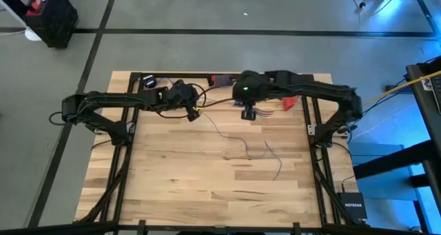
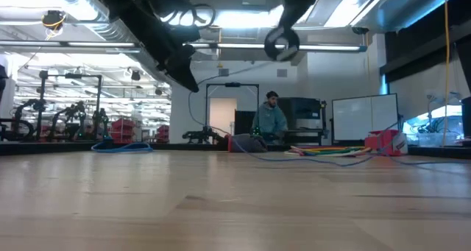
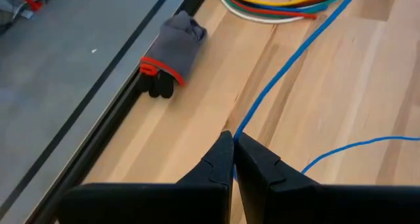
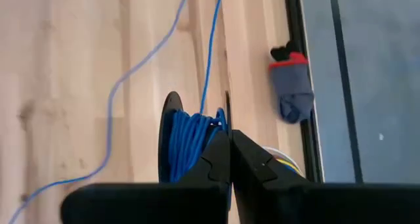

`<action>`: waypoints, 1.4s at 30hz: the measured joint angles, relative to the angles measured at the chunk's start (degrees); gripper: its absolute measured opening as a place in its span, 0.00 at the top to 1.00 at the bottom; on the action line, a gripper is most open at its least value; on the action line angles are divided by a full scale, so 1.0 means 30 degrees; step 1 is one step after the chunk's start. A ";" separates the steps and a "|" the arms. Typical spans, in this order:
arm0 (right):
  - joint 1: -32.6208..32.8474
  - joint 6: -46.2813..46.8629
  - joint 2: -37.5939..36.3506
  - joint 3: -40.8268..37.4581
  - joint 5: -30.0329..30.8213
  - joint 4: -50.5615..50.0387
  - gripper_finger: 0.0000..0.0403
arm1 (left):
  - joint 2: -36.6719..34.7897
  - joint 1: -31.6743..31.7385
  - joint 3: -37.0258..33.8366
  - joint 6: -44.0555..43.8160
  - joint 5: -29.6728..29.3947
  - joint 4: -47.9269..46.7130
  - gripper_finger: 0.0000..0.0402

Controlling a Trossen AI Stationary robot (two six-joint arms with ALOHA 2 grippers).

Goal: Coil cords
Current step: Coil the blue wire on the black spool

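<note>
**Several wires, one spool, two arms**

Two robot arms, each with one gripper [image 3: 233,159] [image 4: 230,159], over one worktop [image 1: 172,173]: several thin loose wires [image 1: 258,149], one spool [image 4: 187,145], one rolled glove [image 3: 174,50], one person [image 2: 270,122].

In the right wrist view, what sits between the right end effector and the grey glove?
Only bare wooden table separates the end effector from the glove; the blue wire spool sits opposite.

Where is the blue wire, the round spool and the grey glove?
blue wire [image 3: 282,69]: left wrist view, its straight stretch over the wood.
spool [image 4: 172,135]: right wrist view, its black round side.
grey glove [image 3: 178,45]: left wrist view, its grey middle.
</note>
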 joint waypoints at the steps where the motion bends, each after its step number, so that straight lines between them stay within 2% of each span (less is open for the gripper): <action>1: 0.0000 -0.0006 0.0337 0.0000 0.0236 -0.0006 0.99 | 0.0000 0.0000 0.0000 0.0000 -0.0006 0.0003 0.99; 12: 0.0000 0.0577 0.4407 -0.0036 0.2277 0.0914 0.99 | -0.1186 -0.0475 0.0020 -0.0037 0.0106 0.1440 0.99; 15: 0.0000 0.1091 0.5044 -0.0144 0.2496 0.2067 0.99 | -0.1631 -0.0971 0.0022 -0.0205 0.0109 0.1798 0.99; 19: -0.0232 0.1491 0.5007 -0.1791 0.3355 0.5525 0.99 | -0.1901 -0.1944 0.0029 -0.0206 0.0140 0.2161 0.99; 23: -0.0643 0.1600 0.4947 -0.3308 0.2688 0.9418 0.99 | -0.1963 -0.2787 0.0029 -0.0025 0.0378 0.3780 0.99; 26: -0.0765 0.1608 0.4940 -0.4237 0.2089 1.2350 0.99 | -0.1985 -0.3137 0.0029 0.0137 0.1390 0.4873 0.99; 32: -0.0740 0.1480 0.4940 -0.4809 0.1896 1.6585 0.99 | -0.1992 -0.3571 0.0036 0.0328 0.2359 0.4770 0.99; 35: -0.0765 0.1281 0.4940 -0.4809 0.1213 1.7942 0.99 | -0.1992 -0.3740 0.0051 0.0327 0.2569 0.4593 0.99; 42: -0.0736 0.0594 0.4084 -0.4845 0.0779 1.8311 0.99 | -0.2080 -0.4313 0.0167 0.0239 0.2606 0.3956 0.99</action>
